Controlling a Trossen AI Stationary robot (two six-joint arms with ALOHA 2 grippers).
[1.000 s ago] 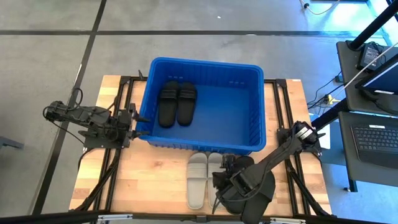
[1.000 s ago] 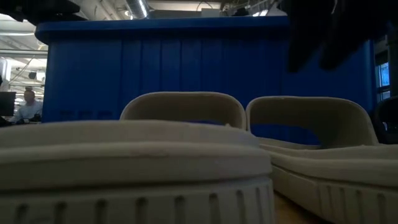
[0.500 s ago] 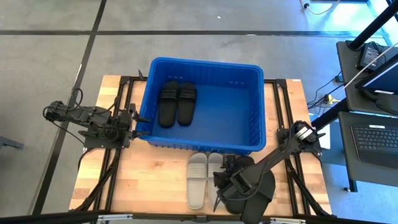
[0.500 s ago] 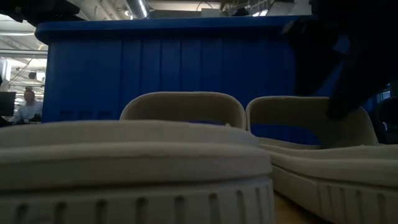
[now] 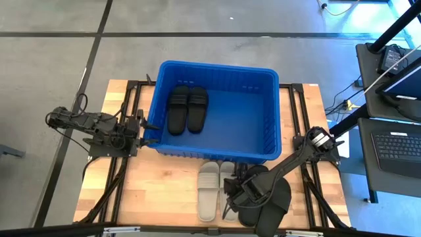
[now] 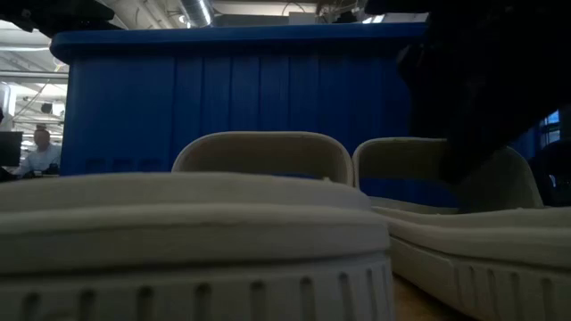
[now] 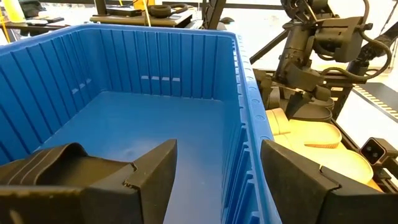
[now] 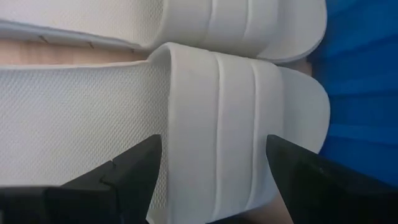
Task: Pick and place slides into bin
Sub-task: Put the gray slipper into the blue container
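Right hand [image 5: 231, 197] spread above white slide [image 8: 236, 143], bin [image 5: 217, 153] wall just beyond.

Blue ribbed bin [image 5: 276, 118]; black slides [image 5: 187, 108]; off-white slides [image 5: 210, 187].

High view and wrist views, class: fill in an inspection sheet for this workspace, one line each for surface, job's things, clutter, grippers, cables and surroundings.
Surface: light wooden table, dark frame rails across it.
Job's things: large blue ribbed plastic bin at the table's middle; two matte black slide sandals side by side inside it; two off-white slide sandals on the table beside the bin; more black sandals under the right arm.
Clutter: nothing seen.
Grippers: left gripper open, waiting at the bin's wall; right gripper open, fingers astride one off-white sandal's strap, not closed on it.
Cables: wires on the left arm; leads on the floor.
Surroundings: concrete floor, desk with laptop.
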